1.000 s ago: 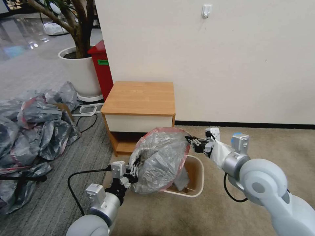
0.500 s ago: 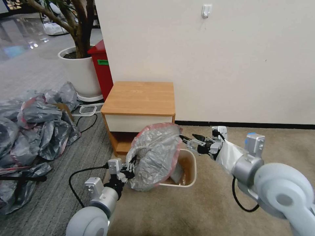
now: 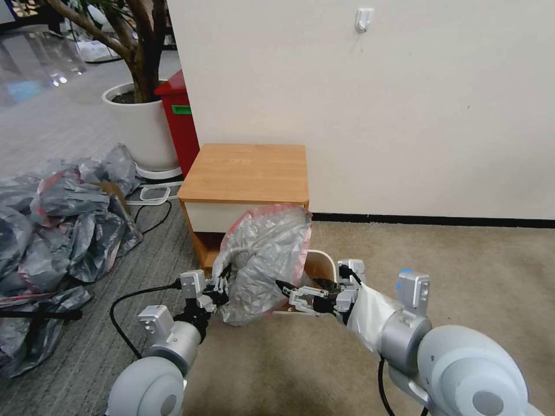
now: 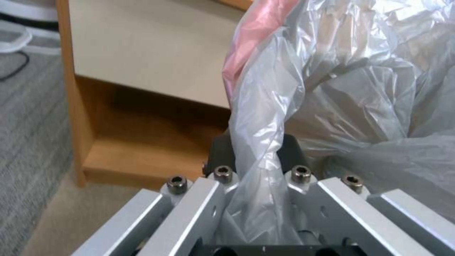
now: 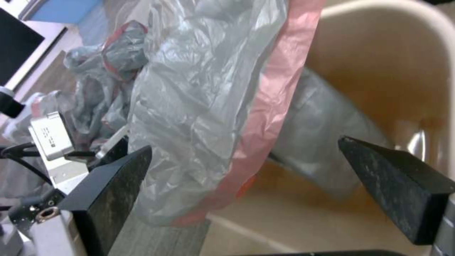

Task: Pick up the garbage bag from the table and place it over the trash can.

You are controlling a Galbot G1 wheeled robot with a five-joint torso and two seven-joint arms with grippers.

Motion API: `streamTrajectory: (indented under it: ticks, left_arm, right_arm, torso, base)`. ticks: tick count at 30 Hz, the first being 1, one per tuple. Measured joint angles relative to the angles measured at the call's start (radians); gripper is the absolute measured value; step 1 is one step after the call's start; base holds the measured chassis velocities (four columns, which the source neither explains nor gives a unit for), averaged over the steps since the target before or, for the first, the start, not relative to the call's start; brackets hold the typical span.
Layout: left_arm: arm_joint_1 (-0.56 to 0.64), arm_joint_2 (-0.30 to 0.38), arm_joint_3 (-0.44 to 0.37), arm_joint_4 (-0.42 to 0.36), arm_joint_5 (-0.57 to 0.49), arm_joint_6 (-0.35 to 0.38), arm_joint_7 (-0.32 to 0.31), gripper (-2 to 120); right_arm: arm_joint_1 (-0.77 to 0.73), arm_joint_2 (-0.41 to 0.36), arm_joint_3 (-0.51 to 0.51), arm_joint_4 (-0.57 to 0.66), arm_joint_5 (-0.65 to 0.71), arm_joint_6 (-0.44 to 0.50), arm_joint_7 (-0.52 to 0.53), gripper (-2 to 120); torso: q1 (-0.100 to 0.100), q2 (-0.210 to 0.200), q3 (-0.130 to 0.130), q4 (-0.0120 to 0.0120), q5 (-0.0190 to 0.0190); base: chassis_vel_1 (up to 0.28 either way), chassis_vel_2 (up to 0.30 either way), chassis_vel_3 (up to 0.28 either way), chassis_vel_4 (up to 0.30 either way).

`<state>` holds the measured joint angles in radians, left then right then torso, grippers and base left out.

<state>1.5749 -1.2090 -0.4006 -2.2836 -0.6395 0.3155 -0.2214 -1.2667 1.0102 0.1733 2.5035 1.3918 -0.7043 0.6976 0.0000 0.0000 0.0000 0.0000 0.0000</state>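
Observation:
The garbage bag (image 3: 263, 254), crinkled silvery grey with a pink rim, hangs bunched in front of the table (image 3: 248, 173), partly covering the cream trash can (image 3: 324, 264). My left gripper (image 3: 222, 290) is at the bag's left side and shut on a twisted strand of it (image 4: 263, 142). My right gripper (image 3: 296, 297) is open at the bag's near lower edge. In the right wrist view the pink rim (image 5: 270, 106) hangs between its black fingers (image 5: 113, 177), apart from both, over the trash can (image 5: 398, 71). Part of the bag (image 5: 322, 135) lies inside the can.
A heap of similar grey bags (image 3: 52, 231) lies on the floor at left. A white plant pot (image 3: 141, 127) and a red bin (image 3: 182, 118) stand behind the table by the wall. Beige carpet (image 3: 462, 260) at right is open floor.
My right gripper has let go of the bag's far rim, opened and swung back to its near lower edge. Bag, left gripper and trash can have shifted toward the table.

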Motion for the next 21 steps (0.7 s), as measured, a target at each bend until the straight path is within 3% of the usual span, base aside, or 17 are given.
streamTrajectory:
  ticks: [16,18,21]
  left_arm:
    - [0.005,-0.001,0.004,-0.018,0.017,-0.007,0.009,7]
    - [0.005,-0.002,0.006,-0.018,0.017,-0.007,0.009,7]
    - [0.004,-0.006,0.010,-0.017,0.014,-0.006,0.009,7]
  right_arm:
    - [0.026,0.075,-0.043,-0.050,0.039,0.043,-0.017,100]
    - [0.026,0.078,-0.045,-0.050,0.038,0.047,-0.025,95]
    - [0.024,0.089,-0.048,-0.054,0.017,0.055,-0.060,79]
  torso:
    - [0.000,0.000,0.000,0.0000,0.0000]
    - [0.000,0.000,0.000,0.0000,0.0000]
    - [0.000,0.000,0.000,0.0000,0.0000]
  base:
    - [0.000,0.000,0.000,0.000]
    - [0.000,0.000,0.000,0.000]
    - [0.000,0.000,0.000,0.000]
